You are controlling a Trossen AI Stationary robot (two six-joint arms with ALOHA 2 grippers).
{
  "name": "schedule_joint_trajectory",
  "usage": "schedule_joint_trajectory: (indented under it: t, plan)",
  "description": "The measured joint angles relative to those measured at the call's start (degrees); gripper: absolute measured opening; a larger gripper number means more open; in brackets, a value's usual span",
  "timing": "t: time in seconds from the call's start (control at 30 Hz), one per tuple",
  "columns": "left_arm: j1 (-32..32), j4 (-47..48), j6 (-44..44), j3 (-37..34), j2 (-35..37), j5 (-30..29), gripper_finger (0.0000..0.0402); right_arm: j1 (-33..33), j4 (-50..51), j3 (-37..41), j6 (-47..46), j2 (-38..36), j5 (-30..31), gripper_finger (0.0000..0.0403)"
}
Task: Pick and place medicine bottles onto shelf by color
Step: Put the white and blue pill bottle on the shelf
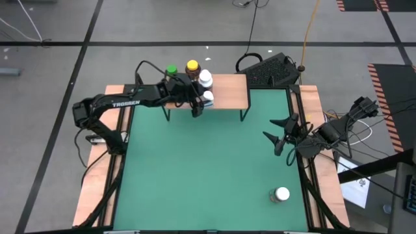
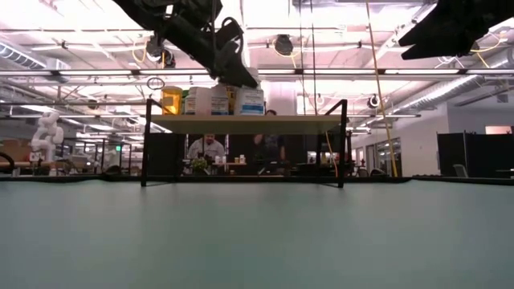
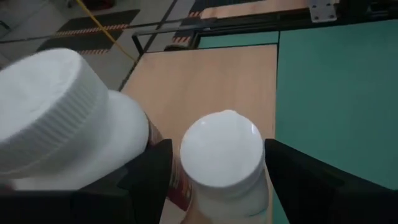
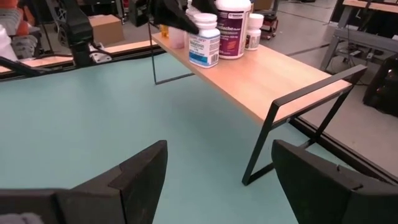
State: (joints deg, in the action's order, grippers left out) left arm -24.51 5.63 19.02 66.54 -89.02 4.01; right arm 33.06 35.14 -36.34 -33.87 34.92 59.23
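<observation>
- In front of the left wrist camera stands a small white-capped bottle (image 3: 221, 152), between the two dark fingers (image 3: 152, 174) of the left end effector (image 1: 197, 104); a gap shows on each side of the cap, so the fingers are released and spread around it, not clamped.
- Just beside it on the shelf (image 1: 231, 91) stands a larger white-lidded bottle (image 3: 59, 118).
- Seen from above, that end effector hangs over the shelf's left part, where several bottles cluster, among them a green-capped bottle (image 1: 171, 69), an amber bottle with a yellow cap (image 1: 192, 66), and the two white ones.
- From the right wrist, the small white bottle shows a blue-and-white label (image 4: 204, 38) and stands close to the shelf's front edge.
- One more white-capped bottle (image 1: 281, 194) stands alone on the green counter (image 1: 208, 169), near its front right corner, well apart from the shelf.
- Right end effector (image 1: 279, 133) waits above the counter's right side, fingers wide apart and empty.
</observation>
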Motion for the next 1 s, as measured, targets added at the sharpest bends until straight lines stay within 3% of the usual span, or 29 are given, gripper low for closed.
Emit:
schedule_joint_trajectory:
  t: [0.23, 0.43, 0.83, 1.0]
  plan:
    - [0.1, 1.3, 0.1, 0.0, 3.7, -0.1, 0.0257, 0.0, -0.2, 0.0, 0.0, 0.0, -1.0, 0.0281]
    - [2.3, 2.0, -2.1, 0.1, 6.9, -4.1, 0.0257, 0.0, -0.2, 0.0, 0.0, 0.0, -1.0, 0.0281]
    - [13.0, 6.3, -7.7, 0.1, 3.4, -18.0, 0.0257, 0.0, -0.2, 0.0, 0.0, 0.0, -1.0, 0.0281]
    - [13.7, 6.2, -8.2, 0.0, 1.1, -19.3, 0.0257, 0.0, -0.3, 0.0, 0.0, 0.0, -1.0, 0.0281]
